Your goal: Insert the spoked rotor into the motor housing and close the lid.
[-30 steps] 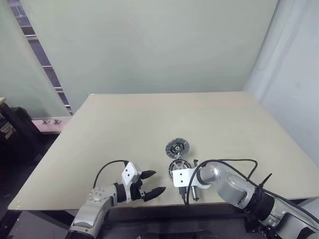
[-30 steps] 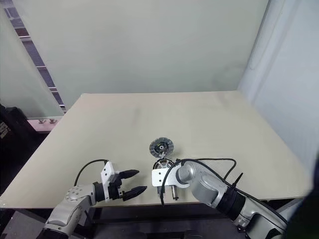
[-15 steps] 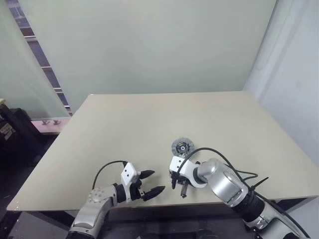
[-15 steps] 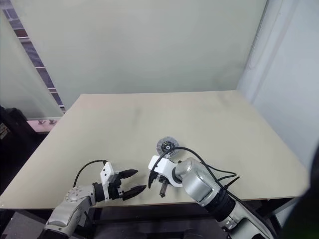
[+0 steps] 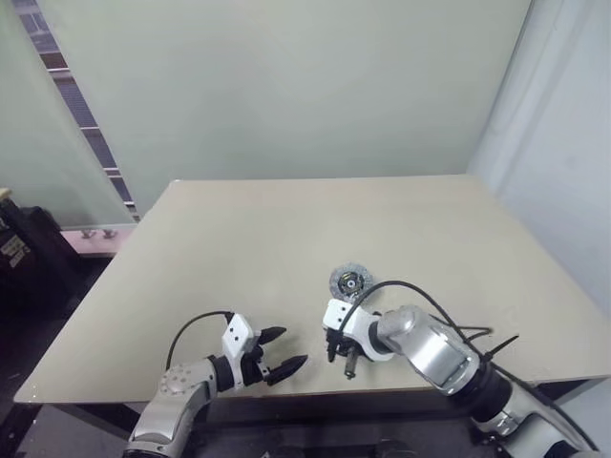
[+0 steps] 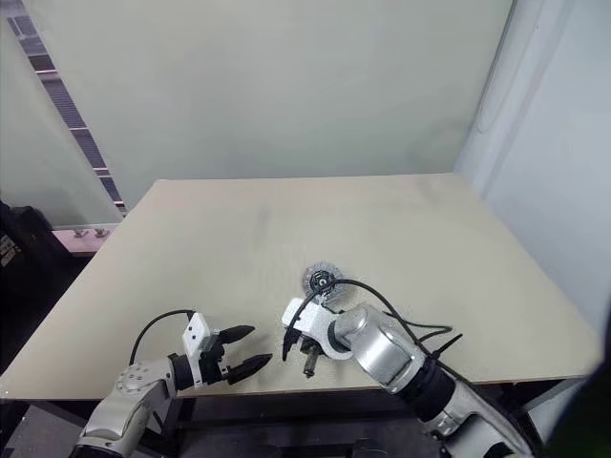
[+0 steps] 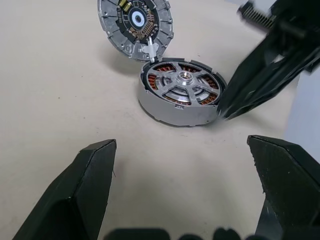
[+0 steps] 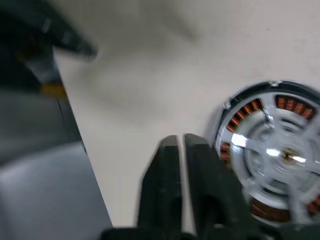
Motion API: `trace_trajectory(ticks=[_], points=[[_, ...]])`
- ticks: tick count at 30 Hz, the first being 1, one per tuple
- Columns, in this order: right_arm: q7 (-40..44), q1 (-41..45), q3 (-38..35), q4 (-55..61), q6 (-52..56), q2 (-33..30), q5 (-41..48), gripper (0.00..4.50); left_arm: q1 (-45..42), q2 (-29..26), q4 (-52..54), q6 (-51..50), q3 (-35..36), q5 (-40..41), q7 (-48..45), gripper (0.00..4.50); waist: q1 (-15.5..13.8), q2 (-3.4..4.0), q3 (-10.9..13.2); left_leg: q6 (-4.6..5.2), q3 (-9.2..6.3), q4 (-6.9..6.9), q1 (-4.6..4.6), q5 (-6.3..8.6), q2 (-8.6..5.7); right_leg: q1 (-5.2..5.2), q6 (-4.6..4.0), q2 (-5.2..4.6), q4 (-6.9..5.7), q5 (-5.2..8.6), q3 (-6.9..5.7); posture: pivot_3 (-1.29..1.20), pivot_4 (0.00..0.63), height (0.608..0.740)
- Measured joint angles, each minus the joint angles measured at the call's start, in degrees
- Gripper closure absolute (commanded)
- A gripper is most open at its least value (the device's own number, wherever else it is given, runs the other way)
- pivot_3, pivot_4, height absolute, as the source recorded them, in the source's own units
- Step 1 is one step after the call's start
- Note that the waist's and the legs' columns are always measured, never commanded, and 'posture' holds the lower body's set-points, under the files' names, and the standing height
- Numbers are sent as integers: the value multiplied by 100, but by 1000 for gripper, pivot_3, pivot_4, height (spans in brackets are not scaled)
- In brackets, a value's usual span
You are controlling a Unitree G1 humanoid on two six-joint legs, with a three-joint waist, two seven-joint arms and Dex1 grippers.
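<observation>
The silver motor housing (image 7: 170, 107) sits on the table with the spoked rotor (image 7: 182, 85) seated inside it, copper windings showing between the spokes. Its round hinged lid (image 7: 135, 22) stands open behind it, also seen as the lid (image 5: 349, 282) in the left eye view. My right gripper (image 8: 181, 142) is shut on nothing, its tips just beside the housing's rim. In the eye views the right gripper (image 5: 331, 351) and its wrist cover the housing. My left gripper (image 5: 291, 347) is open near the table's front edge, a short way left of the housing and pointing at it.
The beige table (image 5: 239, 248) stretches far back and to both sides. Black cables (image 5: 420, 291) loop from my right wrist over the table beside the lid. A wall stands behind the table and a window at the left.
My right wrist has rolled and swung over the housing, which showed beside it a second ago and is now covered in the eye views. The left arm has barely moved.
</observation>
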State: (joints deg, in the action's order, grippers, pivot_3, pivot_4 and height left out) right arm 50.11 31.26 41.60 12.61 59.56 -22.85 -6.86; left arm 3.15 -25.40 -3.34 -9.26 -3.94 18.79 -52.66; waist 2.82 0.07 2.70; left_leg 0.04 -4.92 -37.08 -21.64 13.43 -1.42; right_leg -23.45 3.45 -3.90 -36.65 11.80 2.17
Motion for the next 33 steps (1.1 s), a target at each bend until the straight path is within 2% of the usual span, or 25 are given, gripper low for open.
trace_trajectory(ticks=[5, 9, 20, 27, 30, 33], points=[[440, 369, 418, 354, -165, -605, 10, 1502, -6, -2, -2, 7, -8, -2, -38, 0, 0, 0, 1, -3, -2, 1, 1, 2, 2, -2, 0, 0, 1, 1, -5, 0, 0, 740], [664, 606, 597, 428, -352, -851, -4, 53, -110, -4, -49, 7, -47, -8, -124, 0, 0, -1, 2, -11, -2, 2, 0, 7, 2, -3, 0, -1, 1, 1, -7, 0, 0, 740], [729, 871, 1193, -327, -1484, -1062, -730, 21, -231, -19, -106, 40, -225, -137, -251, 0, -2, -3, 3, -5, -1, 4, -1, 3, 1, -2, 0, -2, 4, 1, -8, 0, 0, 740], [919, 871, 1221, -728, -1935, -1059, -1030, 21, -245, -19, -106, 42, -262, -158, -282, 0, -1, -4, 3, -4, -1, 4, -1, 3, 1, -2, 0, -1, 3, 1, -8, 0, 0, 740], [1002, 871, 1259, -805, -2029, -1056, -1168, 558, -247, -19, -106, 41, -268, -206, -285, 0, -1, -4, 4, -4, -1, 4, 0, 3, 1, -2, 0, -1, 3, 1, -8, 0, 0, 740], [1053, 865, 1266, -807, -2102, -1001, -1290, 1614, -248, -19, -105, 40, -271, -215, -294, 0, -1, -3, 4, -5, -2, 4, 0, 3, 2, -2, 0, -1, 3, 1, -8, 0, 0, 740]])
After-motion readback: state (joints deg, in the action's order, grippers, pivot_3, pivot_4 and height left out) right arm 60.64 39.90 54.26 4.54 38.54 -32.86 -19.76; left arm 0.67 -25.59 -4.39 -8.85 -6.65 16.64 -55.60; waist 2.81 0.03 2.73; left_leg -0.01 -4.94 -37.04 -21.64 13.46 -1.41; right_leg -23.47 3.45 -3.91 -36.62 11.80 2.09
